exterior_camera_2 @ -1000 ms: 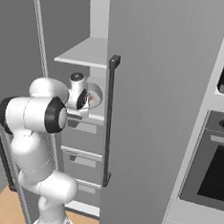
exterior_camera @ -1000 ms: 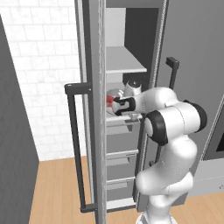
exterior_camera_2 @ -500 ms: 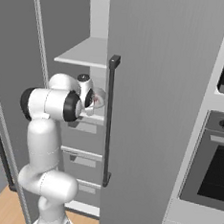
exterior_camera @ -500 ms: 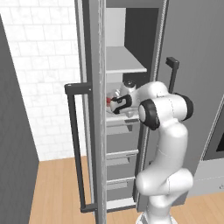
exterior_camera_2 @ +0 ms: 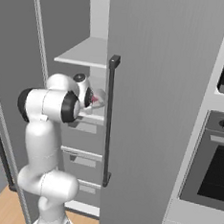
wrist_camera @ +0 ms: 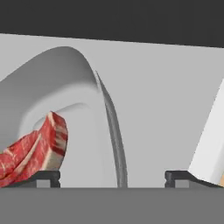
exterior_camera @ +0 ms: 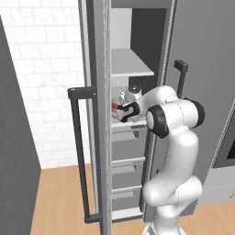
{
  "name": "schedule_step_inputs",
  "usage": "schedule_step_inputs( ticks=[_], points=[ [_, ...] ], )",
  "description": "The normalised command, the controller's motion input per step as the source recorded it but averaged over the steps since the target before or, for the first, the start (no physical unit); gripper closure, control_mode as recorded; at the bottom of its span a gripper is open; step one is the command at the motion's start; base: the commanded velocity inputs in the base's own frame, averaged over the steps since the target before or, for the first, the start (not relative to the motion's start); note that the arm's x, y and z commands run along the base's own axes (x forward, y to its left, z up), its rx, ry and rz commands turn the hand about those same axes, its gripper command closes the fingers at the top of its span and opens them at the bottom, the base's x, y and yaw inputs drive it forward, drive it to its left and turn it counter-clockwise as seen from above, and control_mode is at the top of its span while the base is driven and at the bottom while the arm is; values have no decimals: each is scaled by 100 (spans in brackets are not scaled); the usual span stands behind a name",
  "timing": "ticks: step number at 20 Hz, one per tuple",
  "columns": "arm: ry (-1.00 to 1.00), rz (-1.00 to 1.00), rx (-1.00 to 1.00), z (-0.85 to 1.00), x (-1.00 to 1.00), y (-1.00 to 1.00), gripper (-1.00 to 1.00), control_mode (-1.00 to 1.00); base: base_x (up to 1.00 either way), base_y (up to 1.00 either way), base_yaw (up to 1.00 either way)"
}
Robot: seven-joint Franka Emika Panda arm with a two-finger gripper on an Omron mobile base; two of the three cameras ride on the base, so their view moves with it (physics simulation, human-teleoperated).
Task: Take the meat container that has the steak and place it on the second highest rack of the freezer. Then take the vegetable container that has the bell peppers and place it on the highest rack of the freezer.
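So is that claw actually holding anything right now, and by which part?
Nothing is held. The claw stands open around the rim of the meat container with the steak; neither tip presses it.

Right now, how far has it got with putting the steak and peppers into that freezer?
The meat container with the steak looks set on the lower white shelf of the freezer. The gripper stands open around the container's rim, not yet withdrawn. The bell pepper container is left; the highest rack shows nothing on it.
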Motion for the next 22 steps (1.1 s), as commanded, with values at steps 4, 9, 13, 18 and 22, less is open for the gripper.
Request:
schedule_step_inputs(
  ticks=[4, 9, 13, 18, 22],
  points=[
    [-18, 1, 0, 39, -99, -2, -100, -100, 0, 0, 0],
    [-8, 20, 6, 80, -58, -6, -100, -100, 0, 0, 0],
    [-4, 36, 8, 88, -60, -2, -100, -100, 0, 0, 0],
    [0, 35, -4, 87, -91, -22, -100, -100, 0, 0, 0],
    [1, 43, -38, 66, -100, -27, -100, -100, 0, 0, 0]
  ],
)
